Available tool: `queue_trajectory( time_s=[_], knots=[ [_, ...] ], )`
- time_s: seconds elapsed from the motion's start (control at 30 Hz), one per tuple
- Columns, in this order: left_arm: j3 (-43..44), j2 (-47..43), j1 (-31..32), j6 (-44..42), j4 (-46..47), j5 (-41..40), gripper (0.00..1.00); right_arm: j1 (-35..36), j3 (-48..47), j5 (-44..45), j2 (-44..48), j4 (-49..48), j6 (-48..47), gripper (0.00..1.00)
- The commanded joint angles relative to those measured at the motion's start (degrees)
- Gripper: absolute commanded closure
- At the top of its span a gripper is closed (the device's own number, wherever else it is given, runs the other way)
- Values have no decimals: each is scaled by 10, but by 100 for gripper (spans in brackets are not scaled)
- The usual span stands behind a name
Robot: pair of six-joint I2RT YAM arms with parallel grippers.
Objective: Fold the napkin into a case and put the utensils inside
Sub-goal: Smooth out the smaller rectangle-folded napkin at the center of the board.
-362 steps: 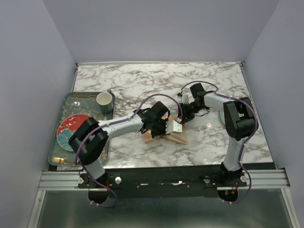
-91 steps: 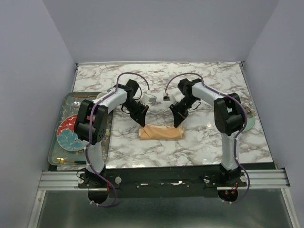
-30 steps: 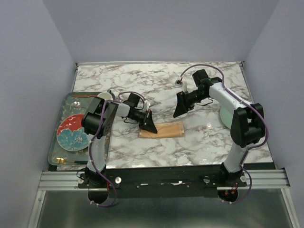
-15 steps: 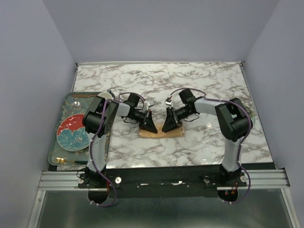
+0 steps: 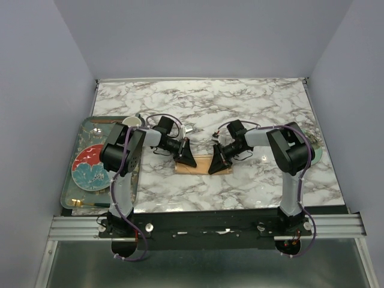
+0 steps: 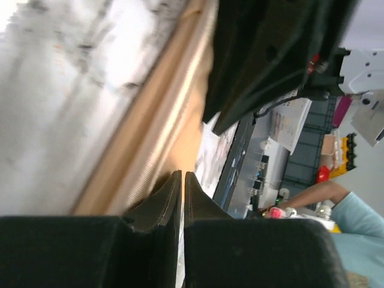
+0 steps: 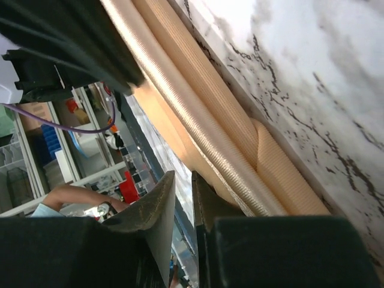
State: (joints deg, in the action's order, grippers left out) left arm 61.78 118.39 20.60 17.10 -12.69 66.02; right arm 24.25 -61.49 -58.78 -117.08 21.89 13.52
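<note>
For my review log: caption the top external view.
Left gripper and right gripper at opposite ends of a folded peach-orange cloth napkin.

counts: 2 arms, with left gripper (image 5: 187, 161) and right gripper (image 5: 215, 167). 1 napkin (image 5: 201, 164). 1 tray (image 5: 66, 191). 2 plates: red plate (image 5: 89, 169), pale green plate (image 5: 314, 154). 1 cup (image 5: 129, 121). 1 gold utensil (image 5: 77, 203) clearly seen.

The folded napkin (image 5: 201, 164) lies mid-counter (image 5: 252, 108), stretched left to right. The left hand (image 5: 191, 162) is down at its left end and the right hand (image 5: 213, 168) at its right end, facing each other. At the counter's left edge sits a tray (image 5: 67, 183), with a plate (image 5: 89, 169) on it, a cup (image 5: 131, 122) at its back and a fork (image 5: 79, 203) along its front.
</note>
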Motion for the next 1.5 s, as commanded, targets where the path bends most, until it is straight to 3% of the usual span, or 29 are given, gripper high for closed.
queue_trajectory(
  time_s=[0.0, 0.17, 0.5, 0.77, 0.9, 1.0, 1.13, 1.2, 1.27, 1.3, 1.33, 1.4, 1.47],
  knots=[
    [-23, -99, 2, -47, -33, 38, 84, -4, 15, 91, -19, -10, -10, 75],
    [-63, -126, 39, -53, -38, 49, 80, -10, 11, 86, -21, -10, -3, 76],
    [-61, 36, 6, -110, -37, 50, 81, -19, 15, 83, -30, -3, -24, 77],
    [-45, 69, 0, -118, -59, 53, 84, -32, 21, 73, -40, 4, -40, 77],
    [-8, 35, 3, -200, -157, 77, 82, -31, 14, 53, -37, 5, -42, 77],
    [23, -9, 17, -191, -174, 102, 75, -32, 7, 39, -34, 5, -42, 76],
    [55, -38, 43, -174, -168, 98, 53, -32, 7, 25, -25, 4, -39, 69],
    [62, -47, 53, -153, -160, 90, 45, -32, 7, 17, -18, 4, -40, 50],
    [59, -52, 56, -125, -132, 89, 33, -32, 7, 5, -13, 4, -40, 40],
    [57, -54, 56, -122, -128, 89, 25, -32, 7, 1, -7, 5, -40, 34],
    [56, -54, 57, -118, -124, 88, 3, -32, 6, -1, -5, 5, -40, 31],
    [55, -54, 57, -109, -119, 88, 1, -32, 6, 1, 0, 5, -40, 23],
    [43, -51, 59, -98, -99, 80, 1, -32, 2, 0, -2, 5, -40, 22]
  ],
)
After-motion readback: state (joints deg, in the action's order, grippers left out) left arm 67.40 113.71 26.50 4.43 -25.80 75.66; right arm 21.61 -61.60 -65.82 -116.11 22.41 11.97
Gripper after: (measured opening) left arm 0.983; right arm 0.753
